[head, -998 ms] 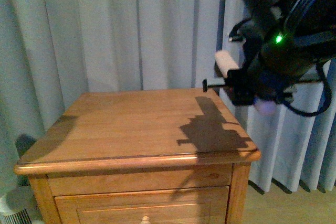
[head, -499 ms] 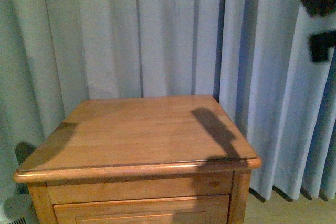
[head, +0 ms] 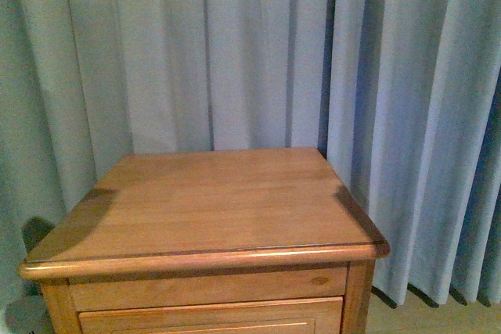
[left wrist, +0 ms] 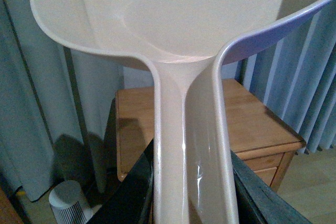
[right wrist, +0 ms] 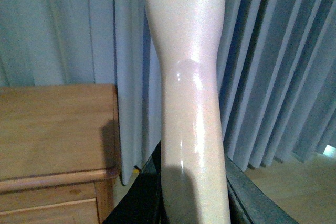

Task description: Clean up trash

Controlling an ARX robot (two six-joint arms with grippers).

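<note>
One dustpan (left wrist: 184, 19) gripped by left end effector (left wrist: 190, 174), one beige handle (right wrist: 189, 66) by right end effector (right wrist: 191, 182); one nightstand (head: 211, 193).

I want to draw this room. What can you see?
curtains: one set, grey-blue, across the back.
cabinet: one, brown wood, in front of the curtains.
floor: light wood, beside the cabinet.
ribbed round thing: one, white, on the floor.
dustpan: one, beige, in the left gripper.
handle: one, beige, in the right gripper.
left gripper: one, black, shut on the dustpan.
right gripper: one, black, shut on the handle.
</note>
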